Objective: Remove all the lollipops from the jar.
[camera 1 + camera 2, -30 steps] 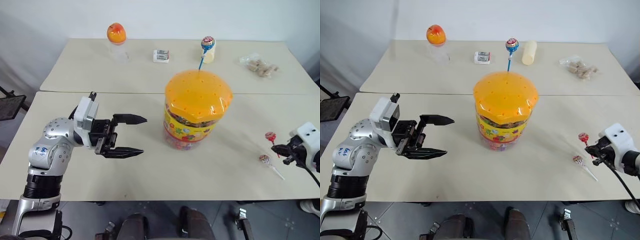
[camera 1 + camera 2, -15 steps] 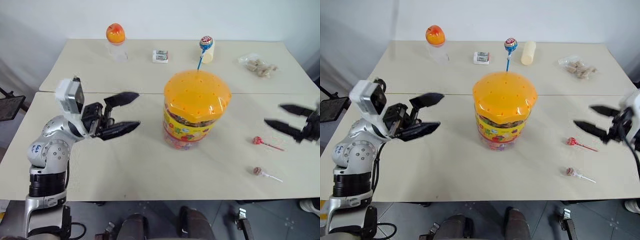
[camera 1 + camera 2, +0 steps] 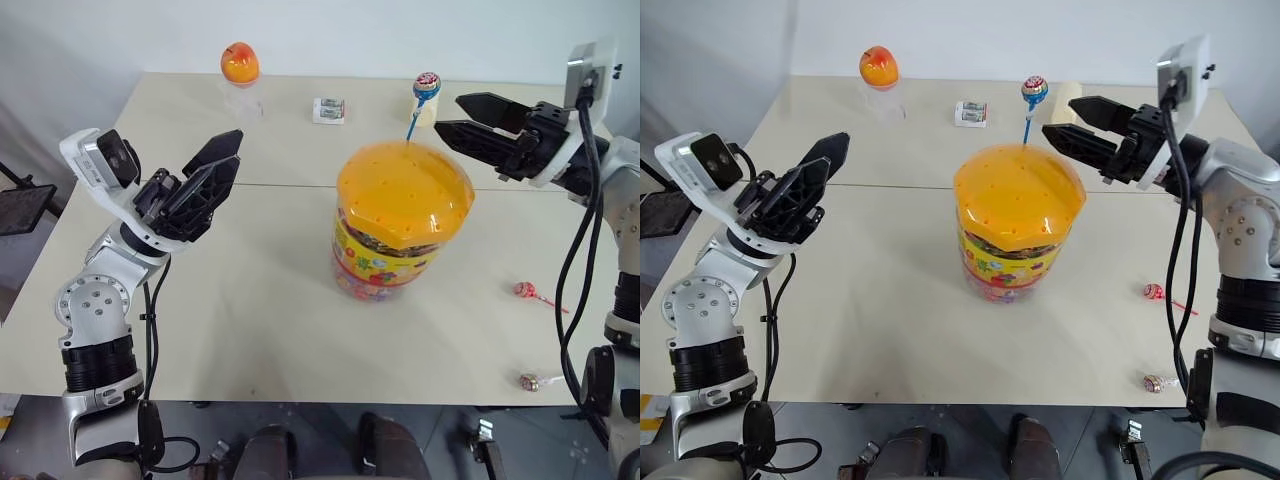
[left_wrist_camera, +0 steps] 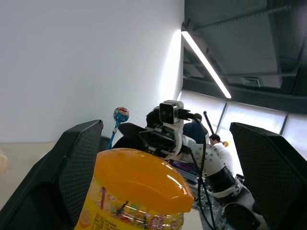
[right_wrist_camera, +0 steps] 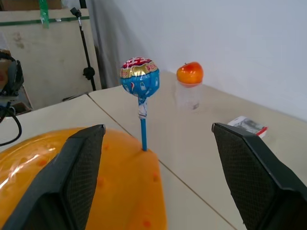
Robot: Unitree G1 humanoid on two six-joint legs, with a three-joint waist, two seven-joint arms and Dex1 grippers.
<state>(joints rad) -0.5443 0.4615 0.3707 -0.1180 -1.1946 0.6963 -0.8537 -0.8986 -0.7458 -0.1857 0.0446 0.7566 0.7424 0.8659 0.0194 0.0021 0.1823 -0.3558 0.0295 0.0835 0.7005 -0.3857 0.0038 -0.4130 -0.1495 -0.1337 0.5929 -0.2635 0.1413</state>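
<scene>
Leftmost, the left gripper point(image 3: 222, 170) hangs above the surface point(image 3: 250, 310), its jaws spread and gripping nothing, aimed rightward at the jar point(image 3: 400, 225) but well apart from it. At the far left of the surface stands a small bottle with an orange ball top point(image 3: 240, 66), and a small packet point(image 3: 328, 109) lies further right. The jar stands upright in the middle, orange lid on. One lollipop with a blue stick point(image 3: 421, 97) rises upright from a hole at the far edge of the lid, its long axis vertical. The right gripper point(image 3: 462, 117) is far nearer to it: its jaws are released, holding nothing, level and pointing left, with the stick just beyond the tips and in line with the gap between them. A pale cylinder stands behind the candy; nothing appears to block the approach. To the right of the jar, two more lollipops already lie on the surface, one red point(image 3: 526, 291) and another nearer the front edge point(image 3: 530, 381).
</scene>
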